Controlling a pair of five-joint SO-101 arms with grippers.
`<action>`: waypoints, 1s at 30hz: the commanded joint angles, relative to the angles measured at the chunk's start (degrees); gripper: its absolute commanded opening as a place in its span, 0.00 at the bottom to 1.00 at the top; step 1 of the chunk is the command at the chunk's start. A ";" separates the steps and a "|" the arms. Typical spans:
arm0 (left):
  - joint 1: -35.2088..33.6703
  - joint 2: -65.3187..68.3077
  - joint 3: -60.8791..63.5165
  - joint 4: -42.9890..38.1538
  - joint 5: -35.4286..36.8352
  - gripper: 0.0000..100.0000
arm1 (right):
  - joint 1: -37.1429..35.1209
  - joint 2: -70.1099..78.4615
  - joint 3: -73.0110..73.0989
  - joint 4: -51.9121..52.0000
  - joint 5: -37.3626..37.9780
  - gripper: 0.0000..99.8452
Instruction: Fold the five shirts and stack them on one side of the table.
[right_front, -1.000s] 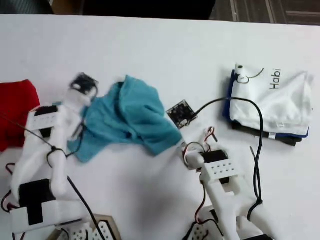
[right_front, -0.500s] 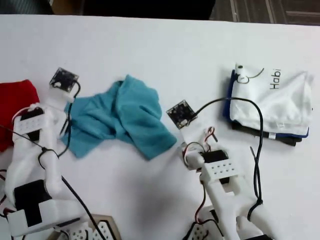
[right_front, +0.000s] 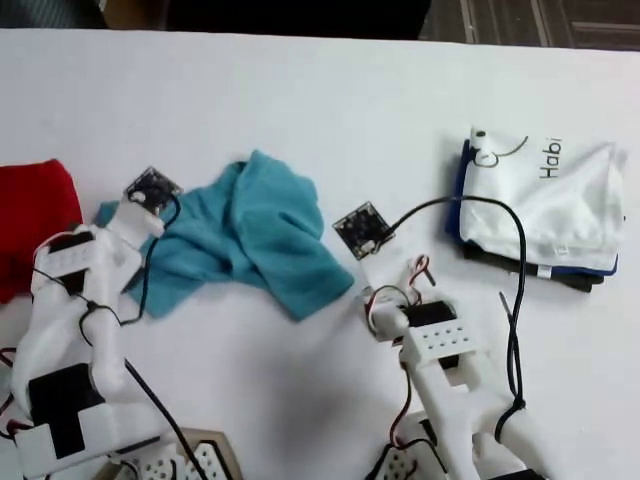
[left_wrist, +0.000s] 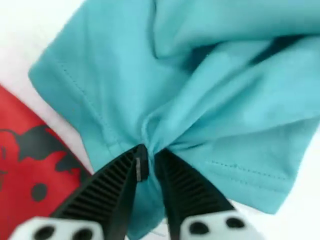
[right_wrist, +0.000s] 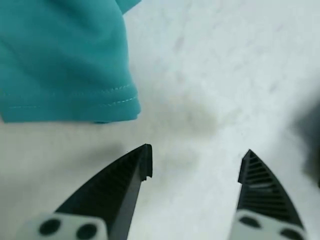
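Observation:
A crumpled teal shirt (right_front: 245, 235) lies left of the table's middle. My left gripper (left_wrist: 149, 160) is shut on a pinch of the teal shirt (left_wrist: 210, 85) near its left edge; that arm (right_front: 85, 270) stands at the shirt's left end. A red shirt (right_front: 30, 215) with black marks lies at the far left, and the red shirt (left_wrist: 30, 165) borders the teal one. At the right edge sits a stack of folded shirts (right_front: 545, 205), white on top. My right gripper (right_wrist: 195, 165) is open over bare table beside the teal shirt's hem (right_wrist: 65, 70).
The white table (right_front: 330, 100) has free room along the back and in the front middle. A black cable (right_front: 505, 260) loops from the right arm (right_front: 440, 350) over the edge of the folded stack. The arm bases stand at the front edge.
The left arm swung left and then back toward the teal shirt, dragging its left part outward and flatter. The right arm has stayed still.

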 joint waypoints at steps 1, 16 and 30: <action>1.49 -2.20 -2.68 2.55 1.49 0.02 | -0.22 -1.89 0.26 -2.51 -0.18 0.28; 16.70 -9.76 -16.57 40.35 7.74 0.04 | -0.57 -1.89 1.85 -5.85 -0.44 0.28; 6.15 -9.76 -2.42 22.07 1.23 0.20 | -0.57 -1.89 1.85 -5.85 -0.44 0.28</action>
